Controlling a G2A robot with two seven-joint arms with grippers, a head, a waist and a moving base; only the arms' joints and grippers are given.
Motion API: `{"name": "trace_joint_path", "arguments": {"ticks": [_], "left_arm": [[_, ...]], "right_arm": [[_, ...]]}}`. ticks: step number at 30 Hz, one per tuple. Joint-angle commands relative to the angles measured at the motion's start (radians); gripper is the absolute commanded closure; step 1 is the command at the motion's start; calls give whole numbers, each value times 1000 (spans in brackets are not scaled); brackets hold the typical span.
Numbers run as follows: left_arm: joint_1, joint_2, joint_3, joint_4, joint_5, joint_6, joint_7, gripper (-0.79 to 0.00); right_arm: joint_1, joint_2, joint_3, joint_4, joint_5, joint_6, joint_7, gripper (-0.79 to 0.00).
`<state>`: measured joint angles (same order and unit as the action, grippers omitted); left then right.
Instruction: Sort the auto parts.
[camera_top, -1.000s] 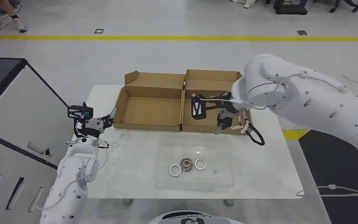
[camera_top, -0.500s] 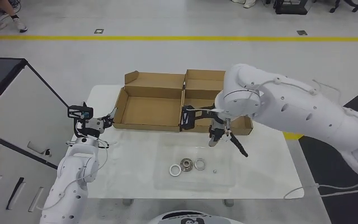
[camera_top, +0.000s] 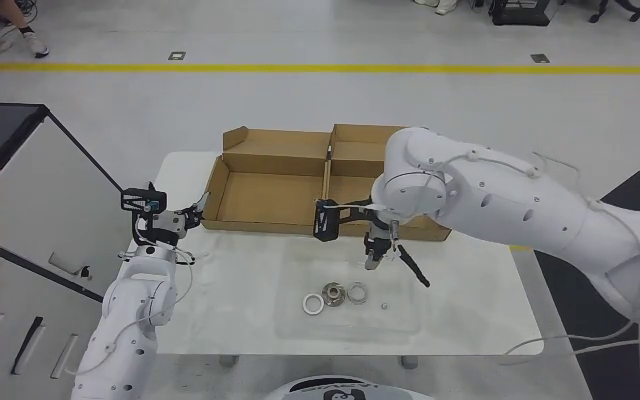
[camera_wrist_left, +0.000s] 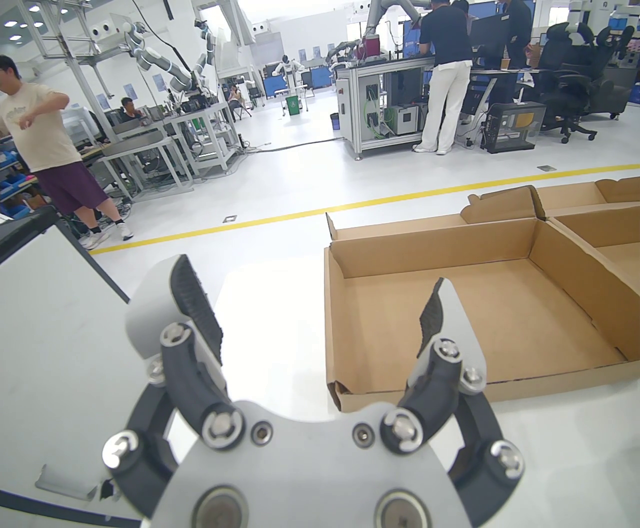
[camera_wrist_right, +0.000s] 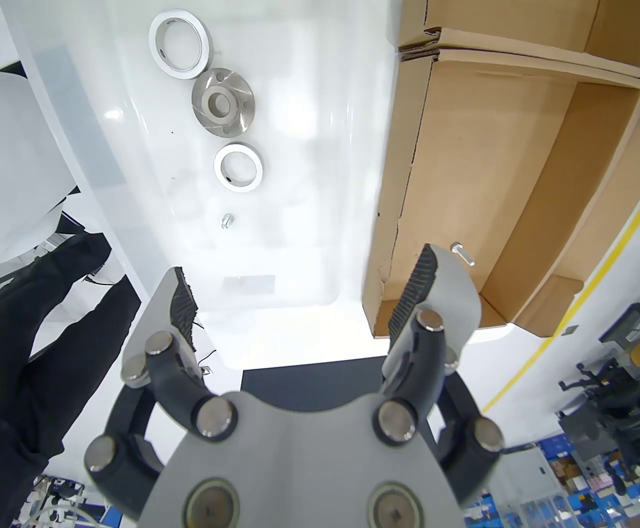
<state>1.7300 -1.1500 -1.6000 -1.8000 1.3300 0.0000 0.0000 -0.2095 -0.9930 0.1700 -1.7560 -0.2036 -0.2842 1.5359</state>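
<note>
Several metal parts lie in a clear tray (camera_top: 296, 322) at the table's front: a pale ring (camera_top: 314, 302), a flange (camera_top: 334, 293), a smaller ring (camera_top: 357, 292) and a small bolt (camera_top: 383, 303). The right wrist view looks down on the same ring (camera_wrist_right: 176, 44), flange (camera_wrist_right: 223, 102), smaller ring (camera_wrist_right: 238, 167) and bolt (camera_wrist_right: 227, 220). My right gripper (camera_top: 372, 257) hangs open and empty over the tray's far edge, beside the right cardboard box (camera_wrist_right: 450, 165), which holds one bolt (camera_wrist_right: 462, 254). My left gripper (camera_wrist_left: 310, 295) stands open and empty at the left box's (camera_wrist_left: 475, 305) outer corner.
Two open cardboard boxes (camera_top: 268, 190) sit side by side at the back of the white table (camera_top: 470, 300). A slanted panel with a dark frame (camera_top: 60, 190) stands left of the table. The left box has nothing in it.
The right arm has swung left and toward the front, from over the right box to the tray's far edge. The left arm has kept still.
</note>
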Motion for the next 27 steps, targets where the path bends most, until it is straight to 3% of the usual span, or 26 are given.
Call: {"name": "trace_joint_path", "arguments": {"ticks": [1, 10, 27], "left_arm": [[0, 0, 0, 0, 0, 0, 0, -785], [0, 0, 0, 0, 0, 0, 0, -785], [0, 0, 0, 0, 0, 0, 0, -785]], "right_arm": [[0, 0, 0, 0, 0, 0, 0, -785], [-29, -3, 0, -35, -46, 0, 0, -785], [-186, -14, 0, -12, -108, 0, 0, -785]]}}
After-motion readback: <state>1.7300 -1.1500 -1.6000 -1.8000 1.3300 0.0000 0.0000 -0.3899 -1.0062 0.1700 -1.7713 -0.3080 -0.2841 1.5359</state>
